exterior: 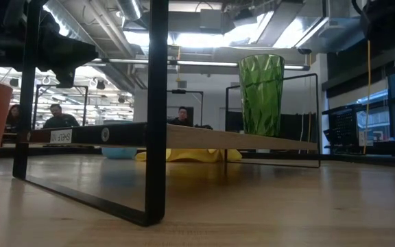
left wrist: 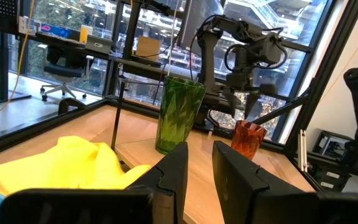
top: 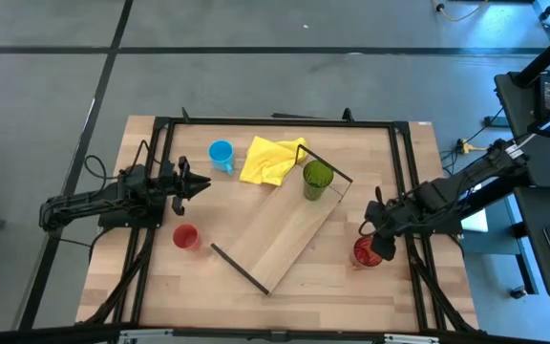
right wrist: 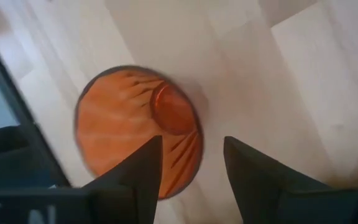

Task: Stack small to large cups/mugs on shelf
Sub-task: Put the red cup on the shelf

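Cloth (top: 271, 159), yellow and crumpled, lies at the far end of the shelf (top: 280, 232), between the blue handled mug (top: 221, 154) and the green tumbler (top: 317, 179). The tumbler stands upright on the shelf's far end, near one of the black end bars. The shelf itself lies diagonally across the middle of the wooden table (top: 160, 277), raised on its thin bars (the low view shows open space under the board).

The smaller red cup (top: 186, 237) stands on the table beside the shelf's left edge. The left gripper (top: 200, 183) hovers between the mug and this cup, its fingers slightly apart and holding nothing.

The dark red glass (top: 365, 252) stands near the table's right edge, well apart from the shelf. The right gripper (top: 374, 238) hangs directly over it, fingers spread above its rim, not touching it.

A black metal frame borders the table. Beyond it are a grey floor, desks and seated people.
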